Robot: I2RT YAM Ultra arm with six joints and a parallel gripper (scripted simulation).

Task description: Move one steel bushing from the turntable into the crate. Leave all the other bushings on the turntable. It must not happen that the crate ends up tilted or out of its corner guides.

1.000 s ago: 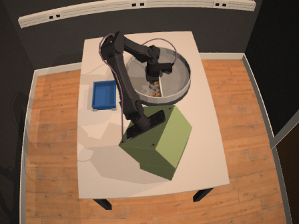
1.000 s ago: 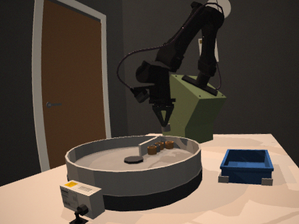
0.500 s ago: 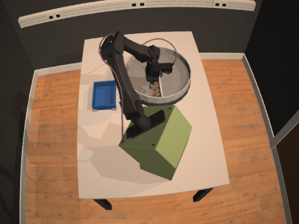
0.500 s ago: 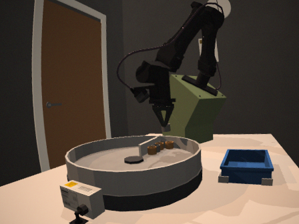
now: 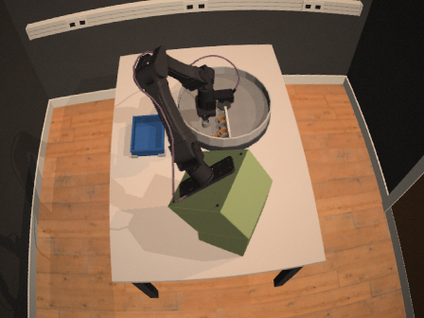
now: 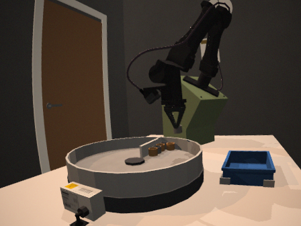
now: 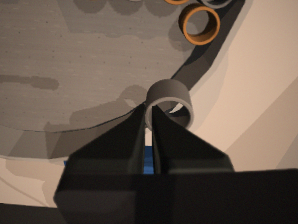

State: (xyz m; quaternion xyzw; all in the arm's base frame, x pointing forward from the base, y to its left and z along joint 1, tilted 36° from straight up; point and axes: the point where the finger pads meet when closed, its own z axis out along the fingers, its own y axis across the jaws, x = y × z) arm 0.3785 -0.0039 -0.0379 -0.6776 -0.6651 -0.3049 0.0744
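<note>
- Gripper is hanging above the turntable, fingers pinched nearly together on the wall of a grey steel bushing: one finger inside the ring, one outside.
- Bushing is riding clear of the turntable floor; in the exterior view it is showing as a small pale block at the fingertips, well above the rim.
- From the wrist camera the held ring is sitting over the edge where the grey disc is giving way to the pale table.
- At 1 o'clock from the held ring in that view, an orange-rimmed bushing is lying on the disc, apart from it; only the bottom edges of more rings are peeking in along the top.
- In the exterior view three brownish bushings are sitting in a row on the turntable, just beside a thin pale divider bar.
- A dark flat disc is marking the turntable's centre.
- The blue crate is standing on the table at 9 o'clock of the turntable from the top view, well apart from the gripper, with nothing visible in it.
- The arm is reaching up and over from a green block at 6 o'clock of the turntable.
- A small grey box with a yellow label is sitting at the near side of the turntable.
- A brown door is standing at the left in the exterior view.
</note>
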